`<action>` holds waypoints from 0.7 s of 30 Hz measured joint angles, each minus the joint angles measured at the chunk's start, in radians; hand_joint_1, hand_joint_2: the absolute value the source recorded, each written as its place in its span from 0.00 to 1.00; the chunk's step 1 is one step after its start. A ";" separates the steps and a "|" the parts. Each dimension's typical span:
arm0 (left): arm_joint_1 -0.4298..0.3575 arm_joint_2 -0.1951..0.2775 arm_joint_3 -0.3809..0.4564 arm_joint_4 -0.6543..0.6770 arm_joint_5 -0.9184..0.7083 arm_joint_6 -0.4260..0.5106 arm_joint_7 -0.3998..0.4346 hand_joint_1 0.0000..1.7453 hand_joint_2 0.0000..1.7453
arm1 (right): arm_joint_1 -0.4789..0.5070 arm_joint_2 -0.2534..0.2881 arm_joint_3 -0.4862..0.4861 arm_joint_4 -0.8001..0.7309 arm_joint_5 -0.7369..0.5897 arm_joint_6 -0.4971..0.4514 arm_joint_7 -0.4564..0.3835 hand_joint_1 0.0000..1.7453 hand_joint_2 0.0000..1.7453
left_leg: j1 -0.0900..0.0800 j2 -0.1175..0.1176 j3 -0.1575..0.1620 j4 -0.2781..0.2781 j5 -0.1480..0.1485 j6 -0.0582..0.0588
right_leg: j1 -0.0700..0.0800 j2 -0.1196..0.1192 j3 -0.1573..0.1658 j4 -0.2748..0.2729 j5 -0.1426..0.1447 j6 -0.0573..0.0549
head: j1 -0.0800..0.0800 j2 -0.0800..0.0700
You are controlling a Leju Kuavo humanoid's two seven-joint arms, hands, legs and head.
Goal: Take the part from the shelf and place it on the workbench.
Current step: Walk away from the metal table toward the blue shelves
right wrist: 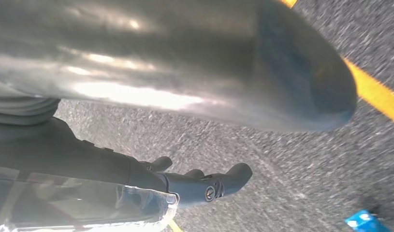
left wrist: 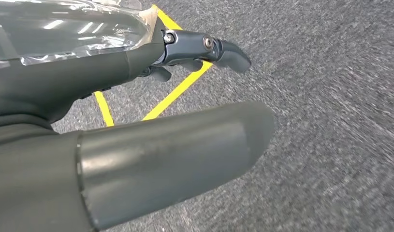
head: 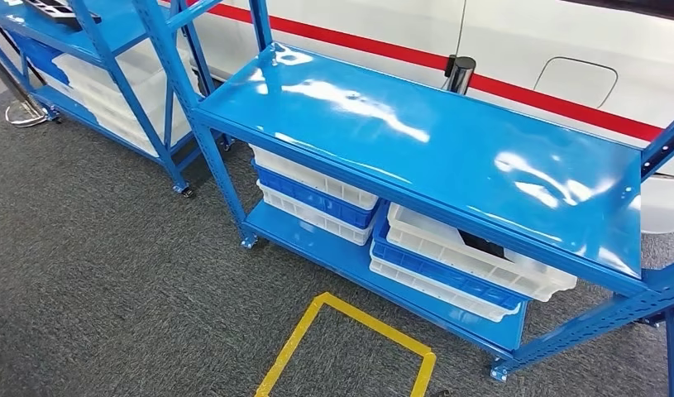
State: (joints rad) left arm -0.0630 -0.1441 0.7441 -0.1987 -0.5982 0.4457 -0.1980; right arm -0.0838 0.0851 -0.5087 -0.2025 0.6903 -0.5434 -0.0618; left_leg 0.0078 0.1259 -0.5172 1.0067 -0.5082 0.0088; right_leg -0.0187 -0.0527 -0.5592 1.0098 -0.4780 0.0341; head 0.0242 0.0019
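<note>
1. Early stage: nothing picked, nothing placed.
2. Left hand (left wrist: 151, 145) and right hand (right wrist: 185, 72) over carpet (head: 110, 273), fingers (left wrist: 224, 50) apart, empty.
3. Dark part (head: 482, 242) in white bin (head: 474, 256) under blue shelf (head: 432, 141), untouched.

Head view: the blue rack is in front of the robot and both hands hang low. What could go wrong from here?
1. The dark part lies in a white bin under the top shelf, so an arm might strike the shelf edge.
2. The rack could shift if pushed.
</note>
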 joint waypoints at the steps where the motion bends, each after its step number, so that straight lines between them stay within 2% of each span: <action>1: -0.002 0.000 0.000 0.000 0.000 0.000 0.000 0.00 0.00 | 0.000 0.000 -0.002 0.000 0.000 0.000 0.000 0.00 0.00 | 0.004 -0.016 -0.002 0.011 -0.011 -0.006 | -0.003 0.012 0.001 -0.001 0.002 -0.007 | 0.000 0.000; 2: -0.003 0.000 0.000 0.000 0.000 0.000 0.000 0.00 0.00 | -0.001 -0.001 -0.003 0.000 0.001 0.000 0.001 0.00 0.00 | 0.008 -0.043 -0.012 0.039 -0.032 -0.011 | -0.007 0.023 0.003 -0.003 0.004 -0.016 | -0.001 0.000; 4: 0.000 0.000 0.000 0.000 0.000 0.000 0.000 0.00 0.00 | -0.005 -0.001 -0.005 0.000 0.002 0.001 0.002 0.00 0.00 | 0.010 -0.102 -0.064 0.153 -0.098 -0.015 | -0.005 0.047 0.003 -0.003 0.008 -0.028 | -0.003 0.000; 5: 0.002 0.000 0.000 0.001 0.000 0.000 0.000 0.00 0.00 | -0.006 -0.001 -0.005 0.000 0.003 0.002 0.002 0.00 0.00 | 0.010 -0.115 -0.097 0.218 -0.126 -0.015 | -0.003 0.061 0.003 -0.002 0.010 -0.032 | -0.003 0.000; 6: 0.005 0.000 0.000 0.001 0.000 0.000 0.000 0.00 0.00 | -0.006 0.000 -0.006 0.000 0.004 0.002 0.002 0.00 0.00 | 0.011 -0.122 -0.123 0.266 -0.138 -0.015 | -0.001 0.076 0.002 -0.002 0.010 -0.033 | -0.003 0.000; 7: 0.007 0.000 0.001 0.001 0.000 0.000 0.000 0.00 0.00 | -0.005 0.000 -0.006 0.000 0.004 0.002 0.003 0.00 0.00 | 0.011 -0.125 -0.135 0.281 -0.130 -0.014 | 0.001 0.091 0.003 -0.002 0.010 -0.034 | -0.003 0.000; 8: 0.008 0.000 0.001 0.001 0.000 0.000 0.000 0.00 0.00 | -0.004 -0.001 -0.006 0.000 0.004 0.003 0.004 0.00 0.00 | 0.011 -0.128 -0.129 0.256 -0.101 -0.012 | 0.001 0.106 0.005 -0.001 0.010 -0.034 | -0.003 0.000; 9: 0.008 0.001 0.001 0.001 0.000 0.000 0.000 0.00 0.00 | -0.004 -0.001 -0.006 0.000 0.004 0.003 0.006 0.00 0.00 | 0.013 -0.138 -0.109 0.202 -0.061 -0.009 | 0.001 0.120 0.006 -0.001 0.010 -0.034 | -0.003 0.000; 11: 0.009 0.002 0.002 0.001 0.000 0.000 0.000 0.00 0.00 | -0.006 0.000 -0.007 0.000 0.005 0.004 0.007 0.00 0.00 | 0.016 -0.187 -0.059 0.076 0.002 -0.002 | 0.004 0.146 0.005 0.001 0.010 -0.031 | -0.002 0.000; 12: 0.008 0.002 0.002 0.001 0.000 0.000 0.000 0.00 0.00 | -0.007 0.000 -0.007 0.000 0.006 0.004 0.008 0.00 0.00 | 0.016 -0.205 -0.044 0.038 0.015 0.001 | 0.005 0.157 0.002 0.002 0.010 -0.026 | -0.002 0.000; 13: 0.008 0.003 0.002 0.001 0.000 0.000 -0.001 0.00 0.00 | -0.008 0.000 -0.007 0.000 0.006 0.004 0.008 0.00 0.00 | 0.013 -0.215 -0.037 0.020 0.017 0.004 | 0.006 0.167 -0.004 0.002 0.011 -0.020 | -0.002 0.000; 15: 0.007 0.002 0.002 0.001 -0.001 0.000 -0.002 0.00 0.00 | -0.005 0.000 -0.007 0.000 0.006 0.004 0.008 0.00 0.00 | 0.009 -0.193 -0.032 0.010 0.020 0.015 | 0.004 0.181 -0.014 0.001 0.015 -0.006 | -0.002 0.000; 16: 0.006 0.001 0.002 0.001 -0.001 0.000 -0.003 0.00 0.00 | -0.003 -0.001 -0.007 0.000 0.006 0.004 0.008 0.00 0.00 | 0.008 -0.181 -0.028 0.003 0.023 0.022 | 0.004 0.167 -0.020 0.008 0.011 -0.001 | -0.002 0.000; 17: 0.006 0.001 0.002 0.001 -0.002 0.000 -0.003 0.00 0.00 | -0.003 -0.001 -0.007 0.000 0.005 0.004 0.008 0.00 0.00 | 0.008 -0.167 -0.025 -0.004 0.028 0.030 | 0.004 0.144 -0.033 0.031 -0.002 0.000 | 0.000 0.000; 19: 0.007 0.001 0.002 0.001 -0.002 0.001 -0.004 0.00 0.00 | -0.007 -0.001 -0.007 0.000 0.004 0.003 0.008 0.00 0.00 | 0.008 -0.136 -0.022 -0.011 0.031 0.039 | 0.004 0.088 -0.084 0.133 -0.054 -0.005 | 0.003 0.000; 21: 0.008 0.001 0.002 0.001 -0.002 0.000 -0.004 0.00 0.00 | -0.008 -0.001 -0.008 0.000 0.004 0.003 0.008 0.00 0.00 | 0.006 -0.104 -0.024 -0.010 0.030 0.041 | 0.001 0.070 -0.144 0.251 -0.100 -0.002 | 0.005 0.000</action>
State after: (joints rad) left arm -0.0549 -0.1431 0.7461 -0.1972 -0.6005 0.4461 -0.2025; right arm -0.0918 0.0844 -0.5162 -0.2022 0.6947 -0.5400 -0.0534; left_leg 0.0140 0.0219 -0.5414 0.9965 -0.4781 0.0494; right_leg -0.0178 0.0176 -0.7030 1.2609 -0.5779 0.0319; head 0.0291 0.0019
